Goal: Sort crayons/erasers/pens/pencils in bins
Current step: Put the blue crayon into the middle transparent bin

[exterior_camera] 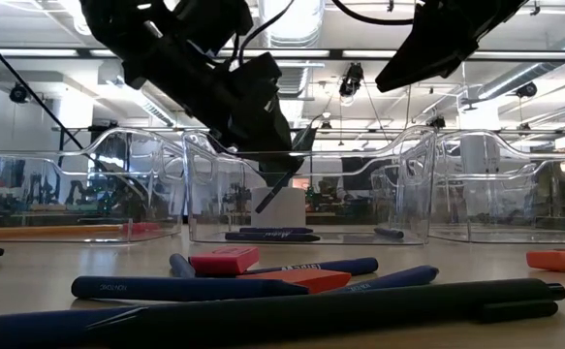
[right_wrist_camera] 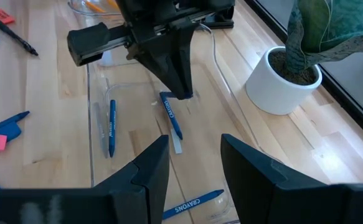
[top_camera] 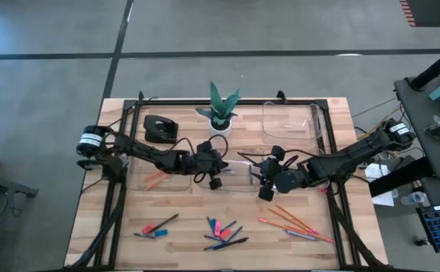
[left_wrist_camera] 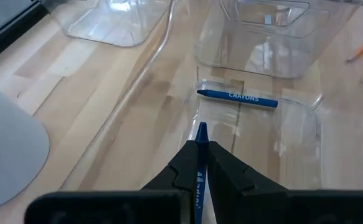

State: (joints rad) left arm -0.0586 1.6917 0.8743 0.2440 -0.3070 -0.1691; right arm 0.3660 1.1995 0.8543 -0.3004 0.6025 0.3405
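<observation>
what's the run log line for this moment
left gripper: shut on blue crayon, over middle bin | right gripper: open, empty, nearby | in bin: crayon

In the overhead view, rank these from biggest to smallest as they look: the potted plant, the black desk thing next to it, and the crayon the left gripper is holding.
1. The potted plant, leaves included.
2. The black desk object, a little smaller.
3. The crayon held by the left gripper; from overhead it is barely visible.
</observation>
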